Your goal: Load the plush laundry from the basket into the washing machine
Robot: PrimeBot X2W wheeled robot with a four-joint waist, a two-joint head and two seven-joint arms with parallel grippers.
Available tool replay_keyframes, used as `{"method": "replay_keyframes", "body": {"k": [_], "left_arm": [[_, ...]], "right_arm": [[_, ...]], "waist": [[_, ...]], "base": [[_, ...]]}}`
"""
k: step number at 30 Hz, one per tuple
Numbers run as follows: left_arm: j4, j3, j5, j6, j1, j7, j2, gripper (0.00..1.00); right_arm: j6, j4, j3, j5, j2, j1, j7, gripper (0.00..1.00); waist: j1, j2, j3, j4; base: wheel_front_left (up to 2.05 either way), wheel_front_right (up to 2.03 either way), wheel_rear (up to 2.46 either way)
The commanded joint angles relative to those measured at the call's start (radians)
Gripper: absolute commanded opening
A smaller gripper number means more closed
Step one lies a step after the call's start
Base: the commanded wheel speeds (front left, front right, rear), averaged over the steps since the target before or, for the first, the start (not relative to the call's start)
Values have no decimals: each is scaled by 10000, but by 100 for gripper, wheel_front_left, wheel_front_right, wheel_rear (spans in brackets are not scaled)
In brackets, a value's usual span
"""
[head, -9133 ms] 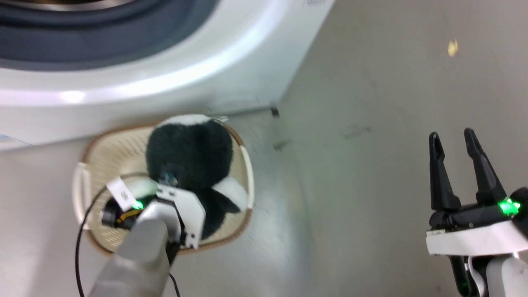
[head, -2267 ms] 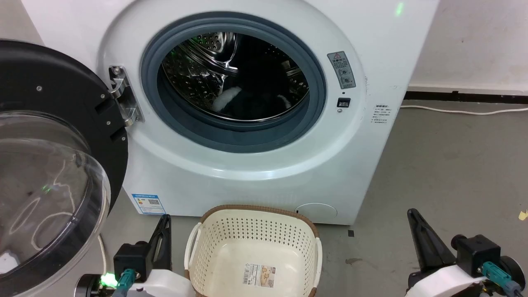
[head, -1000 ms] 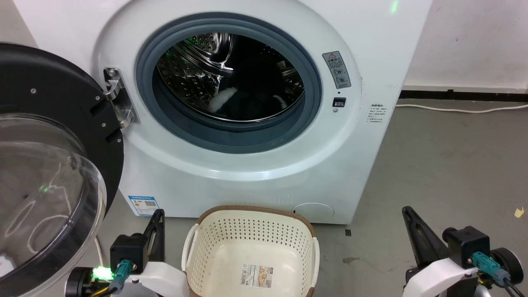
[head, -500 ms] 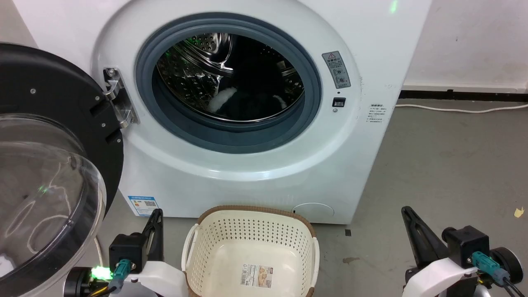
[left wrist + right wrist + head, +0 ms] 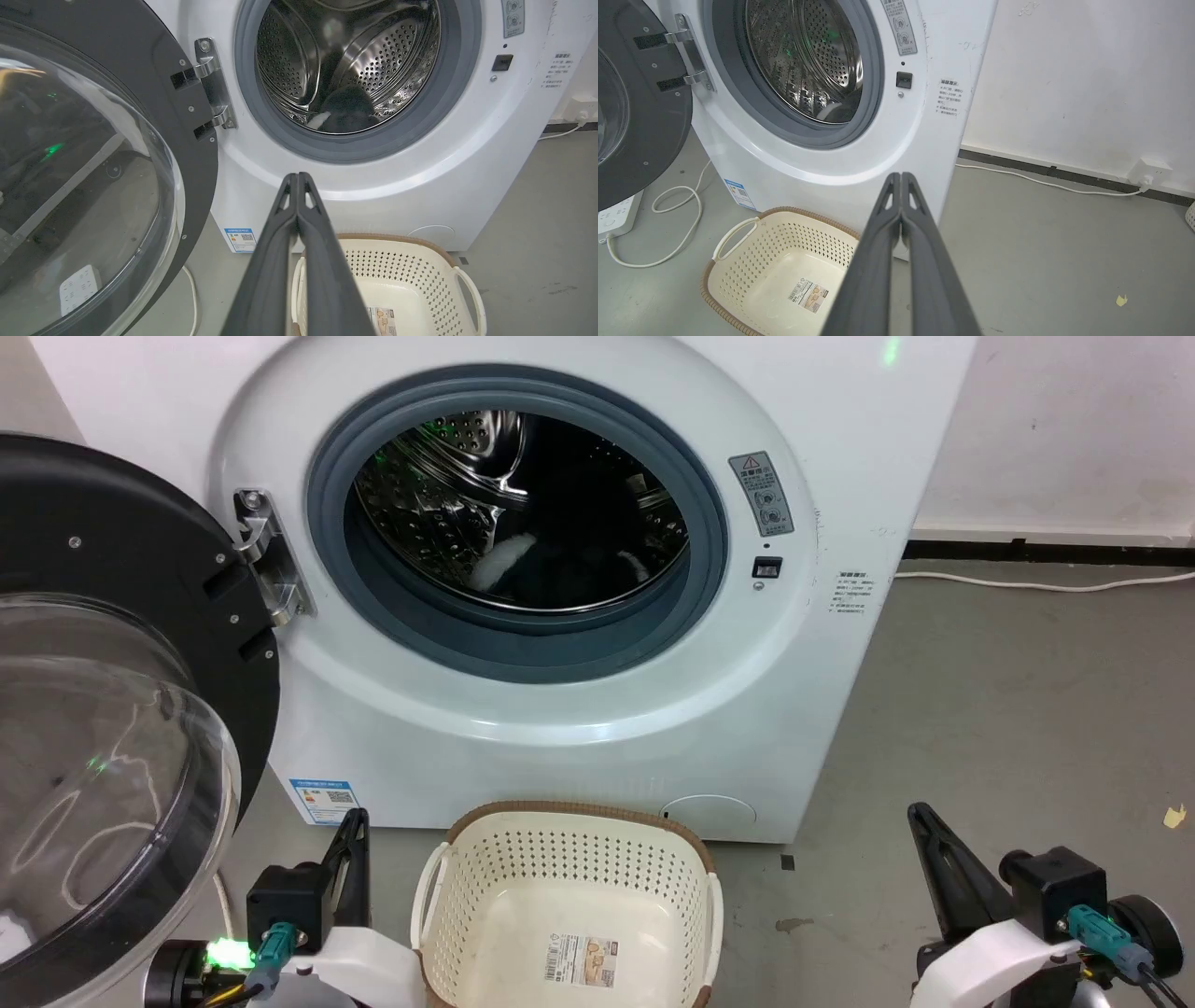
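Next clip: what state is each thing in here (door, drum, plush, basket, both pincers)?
Door: swung open to the left.
Drum: holds the plush.
Plush: lying at the drum's bottom.
Basket: upright on the floor, empty.
Left pincer: shut, holding nothing.
Right pincer: shut, holding nothing.

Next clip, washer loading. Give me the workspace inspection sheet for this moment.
Surface: grey floor, one small stain.
Job's things: plush toy lies inside the washing machine drum; basket empty, in front of the machine; door open.
Clutter: yellow scrap on the floor.
Grippers: left gripper shut, empty; right gripper shut, empty.
Cables: white cable along the wall; looped white cord by a power strip.
Surroundings: white wall, socket.
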Motion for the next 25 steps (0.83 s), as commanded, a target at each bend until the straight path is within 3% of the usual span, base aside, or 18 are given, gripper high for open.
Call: {"method": "replay_keyframes", "body": {"k": [1, 25], "left_arm": [[-47, 5, 26, -43, -156, 3, -3, 0], [-47, 5, 26, -43, -156, 3, -3, 0]], "right_arm": [[-9, -47, 1, -76, -8, -117, 5, 0], [-9, -47, 1, -76, -8, -117, 5, 0]], "waist": [[0, 0, 0, 1], [0, 0, 0, 1]], "base": [[0, 0, 0], [0, 0, 0]]}}
